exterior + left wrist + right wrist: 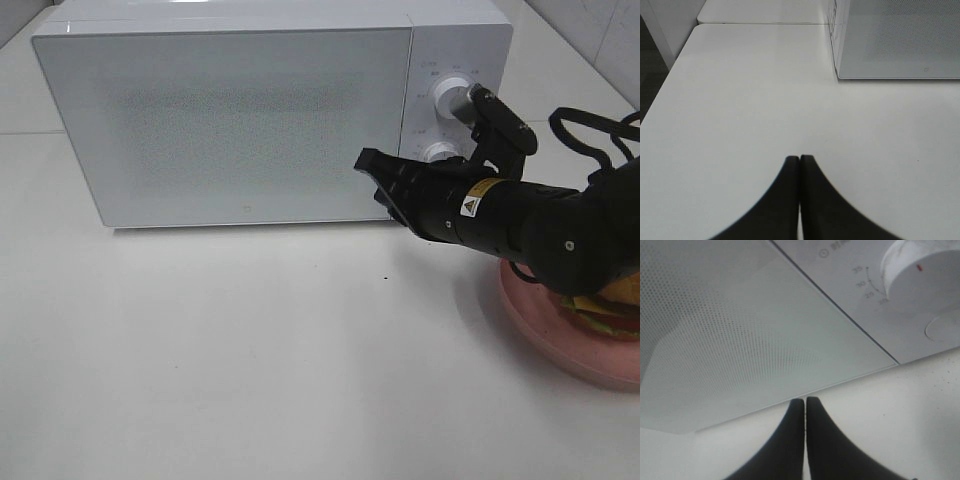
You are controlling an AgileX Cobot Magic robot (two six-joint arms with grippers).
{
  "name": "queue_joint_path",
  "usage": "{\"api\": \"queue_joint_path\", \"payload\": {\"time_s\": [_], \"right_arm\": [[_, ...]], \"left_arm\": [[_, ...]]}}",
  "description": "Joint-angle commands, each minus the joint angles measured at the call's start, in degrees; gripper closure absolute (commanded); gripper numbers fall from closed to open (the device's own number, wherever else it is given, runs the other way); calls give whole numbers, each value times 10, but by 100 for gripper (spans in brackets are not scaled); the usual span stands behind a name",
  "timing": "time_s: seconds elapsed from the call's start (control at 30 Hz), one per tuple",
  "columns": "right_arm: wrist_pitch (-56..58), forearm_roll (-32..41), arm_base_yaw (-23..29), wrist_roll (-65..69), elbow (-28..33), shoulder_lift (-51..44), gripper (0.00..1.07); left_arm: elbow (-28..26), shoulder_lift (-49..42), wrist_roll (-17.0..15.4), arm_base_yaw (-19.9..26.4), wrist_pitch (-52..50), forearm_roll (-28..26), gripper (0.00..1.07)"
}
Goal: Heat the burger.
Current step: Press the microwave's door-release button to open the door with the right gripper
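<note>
The burger [608, 314] sits at the right edge of the exterior high view, on a pink plate [545, 335] on the table, in front of and to the right of the microwave. Only a small part is visible: a strip of golden-brown bun, with layered green and yellow edges below it. The right arm [540, 225] covers the rest, and the frame cuts off the far side. The plate is round and shallow with a smooth raised rim. Its right portion is out of frame.

The right gripper [368, 161] is black, tapered and matte. Its two fingers are pressed together with nothing between them. The tips point at the lower right corner of the microwave door. Whether they touch it cannot be determined. The right wrist view shows the same fingertips [805, 403] meeting along a thin seam.

The microwave [250, 40] is a white rectangular box. Its door [230, 120] is closed, glossy and printed with a fine dot mesh. The control panel carries an upper knob [452, 97], round with a white face, and a lower knob [438, 152], partly hidden behind the gripper. The panel markings are too small to read in the exterior high view.

The left gripper [800, 161] appears only in the left wrist view. Its fingers are pressed together and empty, above the bare white table [250, 350], which is smooth and matte.
</note>
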Motion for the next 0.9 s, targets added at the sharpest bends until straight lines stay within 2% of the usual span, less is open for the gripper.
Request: {"api": "queue_joint_path", "payload": {"time_s": [0.03, 0.1, 0.2, 0.27, 0.57, 0.7, 0.77, 0.9], "right_arm": [[-13, 23, 2, 52, -7, -1, 107], [-20, 58, 2, 70, -7, -1, 107], [-25, 73, 2, 72, -7, 1, 107], [-26, 125, 2, 111, -7, 9, 107], [-61, 127, 2, 209, -7, 52, 107], [-76, 152, 2, 211, -7, 63, 107], [-99, 197, 2, 211, -7, 84, 107], [-122, 215, 2, 214, -7, 98, 107]], "left_arm": [[2, -13, 0, 2, -9, -2, 106], [2, -13, 0, 2, -9, -2, 106], [2, -13, 0, 2, -9, -2, 106], [2, -13, 0, 2, -9, -2, 106], [2, -13, 0, 2, -9, -2, 106], [2, -13, 0, 2, -9, -2, 106], [2, -13, 0, 2, -9, -2, 106], [2, -13, 0, 2, -9, -2, 106]]}}
